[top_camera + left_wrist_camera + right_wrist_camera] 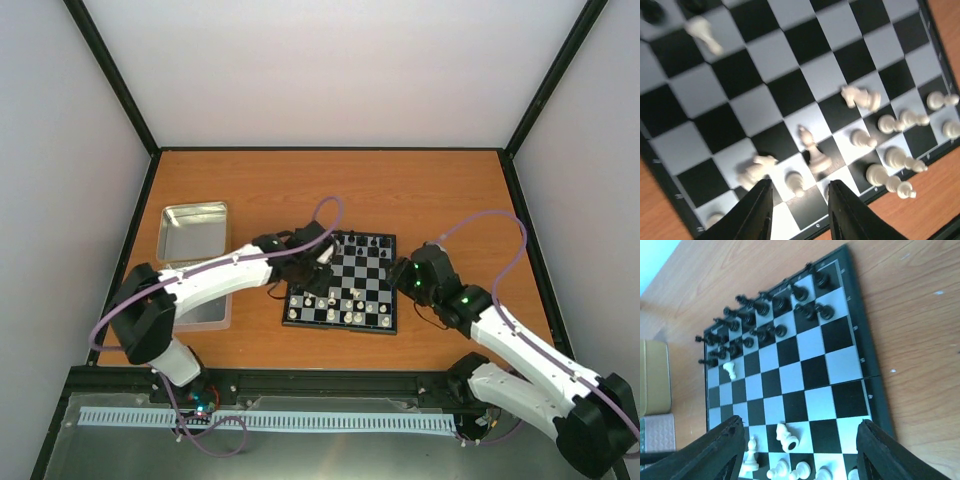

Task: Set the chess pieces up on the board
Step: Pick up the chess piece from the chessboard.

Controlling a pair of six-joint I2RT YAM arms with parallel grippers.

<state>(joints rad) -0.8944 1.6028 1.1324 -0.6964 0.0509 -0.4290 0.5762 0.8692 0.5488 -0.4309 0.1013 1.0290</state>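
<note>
left gripper [799,190] hovers low over the small black-and-grey chessboard [765,75], fingers slightly parted, a tiny cream-white pawn [794,181] showing between them, nothing pinched. crowded corner: any sideways drift could nudge the cream bishop [813,152] alongside. right gripper [800,424] gapes wide, empty.

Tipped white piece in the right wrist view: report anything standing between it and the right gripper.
Nothing visible does. The right gripper is open above the board, and the tipped white piece lies in line with the gap between its fingers. Another tipped white piece lies beside it, nearer one finger.
</note>
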